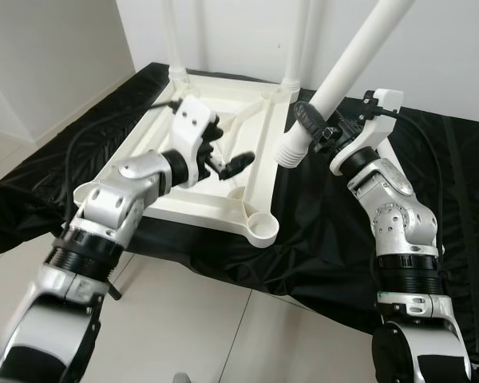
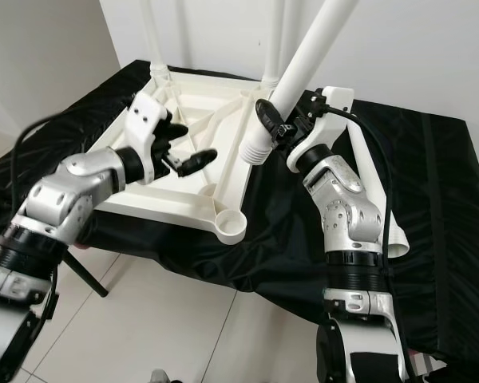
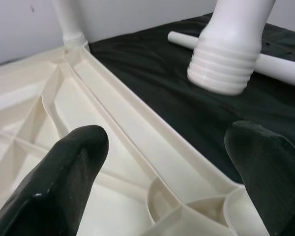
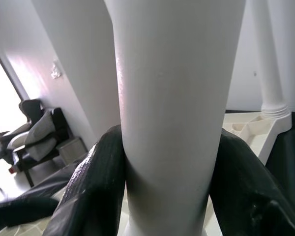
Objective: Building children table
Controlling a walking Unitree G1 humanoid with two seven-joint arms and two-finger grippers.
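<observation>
Black-draped surface (image 1: 319, 239) carrying upturned white tabletop (image 1: 215, 152), two legs already standing in it. Right gripper (image 1: 313, 128) clamped around third leg (image 1: 343, 72), tilted beside tabletop. Left gripper (image 1: 223, 163) spread wide, empty, over tabletop.

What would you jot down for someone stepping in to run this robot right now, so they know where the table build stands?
Right gripper: shut on a white table leg, held tilted in the air, its threaded end hanging beside the tabletop's right edge, not in a socket.
Left gripper: open, holding nothing, hovering over the upside-down white tabletop.
The tabletop lies on the black-draped platform.
Done: two legs already stand in the far corner sockets.
Left: the near right corner socket is empty; a spare leg lies on the cloth. Seat and screw in the held leg, then the last one.
</observation>
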